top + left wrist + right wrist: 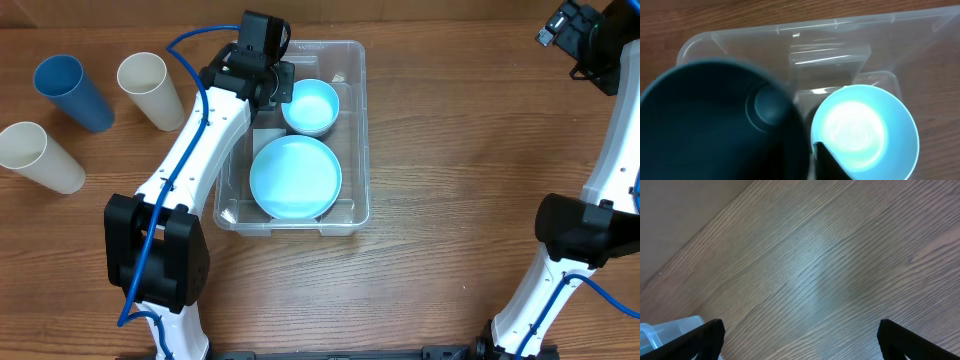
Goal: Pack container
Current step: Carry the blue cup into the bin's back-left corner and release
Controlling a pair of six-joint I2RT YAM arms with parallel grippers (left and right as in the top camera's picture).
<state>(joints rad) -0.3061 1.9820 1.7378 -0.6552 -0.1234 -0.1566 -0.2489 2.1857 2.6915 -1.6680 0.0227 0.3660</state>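
Container [355,130] sits on the bench [450,150] abt midway btwn the L and R edges, nearer the far edge than the near one, long side running far-to-near. 2 light-blue pieces are inside, both upright. The small bowl [311,106] is in the far half, the wide bowl [295,178] in the near half, rims just beside each other.

Left arm [195,150] comes up from the near edge and crosses the container's L wall. Left gripper [283,92] is above the container's far-L corner, at the small bowl's L rim. In the wrist view a dark blue cup is a big dark blur filling the L side. A sliver of a finger pokes out under the bowl's rim, w/ a thin gap btwn the 2. The rim sits at that gap, but it's too blurred: can't tell if the fingers pinch it or just stand either side.

Right arm [600,200] stands along the R edge. Right gripper [560,28] is up by the far-R corner, well apart from the container. Its wrist view has the 2 fingertips [705,335] spread wide, bench wood showing btwn them.

3 cups sit toward the far-L corner: blue cup [72,92], cream cup [150,90] just R of it, 2nd cream cup [40,156] nearer the L edge. Can't tell if they stand or lie. All 3 are well apart from the container.
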